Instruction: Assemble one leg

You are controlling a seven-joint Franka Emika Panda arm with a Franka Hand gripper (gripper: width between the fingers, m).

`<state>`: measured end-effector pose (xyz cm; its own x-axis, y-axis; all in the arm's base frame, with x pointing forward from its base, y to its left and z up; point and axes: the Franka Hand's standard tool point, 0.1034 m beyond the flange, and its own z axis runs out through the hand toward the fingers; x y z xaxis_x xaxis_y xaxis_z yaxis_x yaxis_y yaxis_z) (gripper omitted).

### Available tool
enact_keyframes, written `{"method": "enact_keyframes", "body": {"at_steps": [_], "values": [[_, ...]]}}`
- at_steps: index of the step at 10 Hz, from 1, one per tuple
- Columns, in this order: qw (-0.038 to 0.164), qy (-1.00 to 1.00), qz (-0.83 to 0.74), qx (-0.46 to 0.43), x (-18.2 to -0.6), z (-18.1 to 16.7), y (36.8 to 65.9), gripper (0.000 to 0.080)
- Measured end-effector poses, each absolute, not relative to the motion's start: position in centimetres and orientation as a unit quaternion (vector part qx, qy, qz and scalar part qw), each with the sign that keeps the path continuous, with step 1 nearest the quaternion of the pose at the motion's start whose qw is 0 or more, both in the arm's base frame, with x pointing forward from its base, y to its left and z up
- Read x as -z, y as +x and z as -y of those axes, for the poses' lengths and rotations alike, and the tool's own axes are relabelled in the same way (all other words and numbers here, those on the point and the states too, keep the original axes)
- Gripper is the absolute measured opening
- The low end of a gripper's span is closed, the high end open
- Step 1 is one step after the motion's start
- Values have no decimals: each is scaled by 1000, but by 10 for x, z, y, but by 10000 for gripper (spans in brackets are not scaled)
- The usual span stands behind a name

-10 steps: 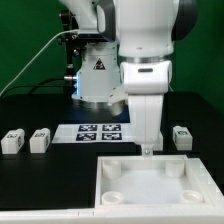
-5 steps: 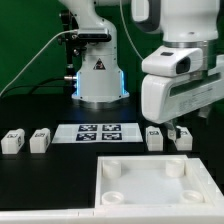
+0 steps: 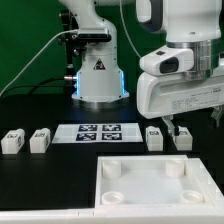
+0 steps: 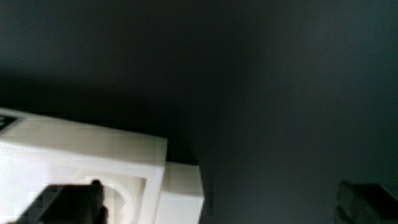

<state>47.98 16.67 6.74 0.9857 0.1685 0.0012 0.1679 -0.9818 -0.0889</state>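
The Franka arm's gripper [image 3: 180, 127] hangs low over the black table [image 3: 30, 115] on the exterior view's right. Its broad white hand body is tilted and one of its short dark fingers [image 3: 172, 126] is in front of the leg [image 3: 183, 139], the outermost of 4 small white tagged blocks. From this view it cannot be told whether the fingertips touch the leg. A second leg [image 3: 155, 138] stands just beside it, toward the exterior view's left. A third leg [image 3: 40, 140] and a fourth leg [image 3: 12, 141] stand together well apart from these, near the exterior view's left edge. Between the 2 pairs the marker board [image 3: 98, 131] lies flat in front of the robot base [image 3: 98, 75]. The large white square panel [image 3: 150, 185], with round sockets at its corners, lies nearer the camera and apart from every leg. In the wrist view the gripper [image 4: 222, 200] is spread wide, its 2 dark fingers [image 4: 68, 200] far apart with nothing clamped between them. The white panel's corner sits right by 1 finger, and the rest of that view is dark table.
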Motion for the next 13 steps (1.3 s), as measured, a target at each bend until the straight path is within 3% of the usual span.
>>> {"method": "enact_keyframes", "body": {"at_steps": [3,4,6,9,10,12,13], "values": [[40,-996,68,-53,-60,-169,462,649],[26,-990,55,-125,-63,-169,456,649],[26,-982,47,-181,-61,-171,463,649],[9,-938,52,-343,-61,-167,450,649],[9,-931,52,-361,-58,-168,453,649],[-14,-890,41,-454,-49,-171,424,649],[-9,-891,43,-453,-43,-174,432,649]]}}
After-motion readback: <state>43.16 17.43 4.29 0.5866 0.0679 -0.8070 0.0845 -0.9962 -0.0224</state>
